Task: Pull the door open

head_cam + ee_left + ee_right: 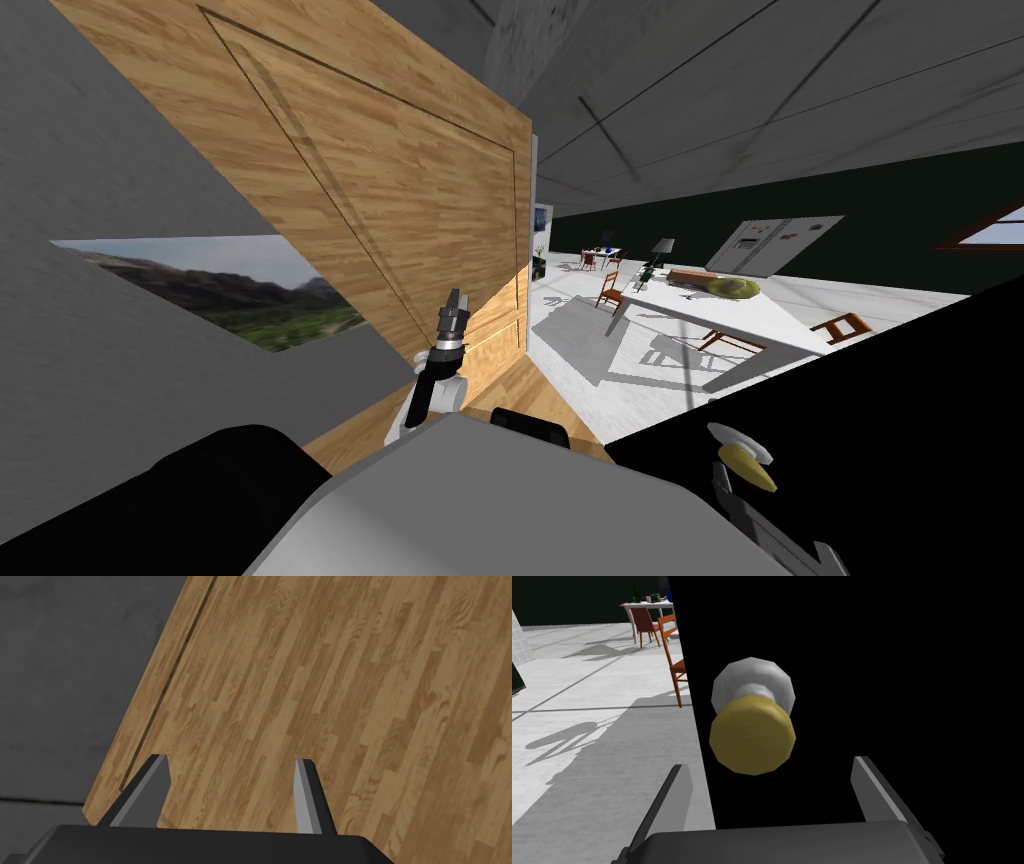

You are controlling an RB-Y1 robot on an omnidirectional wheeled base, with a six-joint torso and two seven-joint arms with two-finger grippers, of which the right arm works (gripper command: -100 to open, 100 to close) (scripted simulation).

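The left tool (455,312) points at a light-brown wooden panelled door (400,180). A yellow round knob (750,470) lies well to its right.

Head cam sits up high, rolled and tipped steeply down, catching the wooden panel (400,200) on the left and the yellow knob (748,466) on a black surface (900,400) on the right. Left wrist cam faces that same panel from really close. Right wrist cam looks straight at the knob from close in, and shares the white floor (600,340) and orange chair (610,288) beyond with the head cam.
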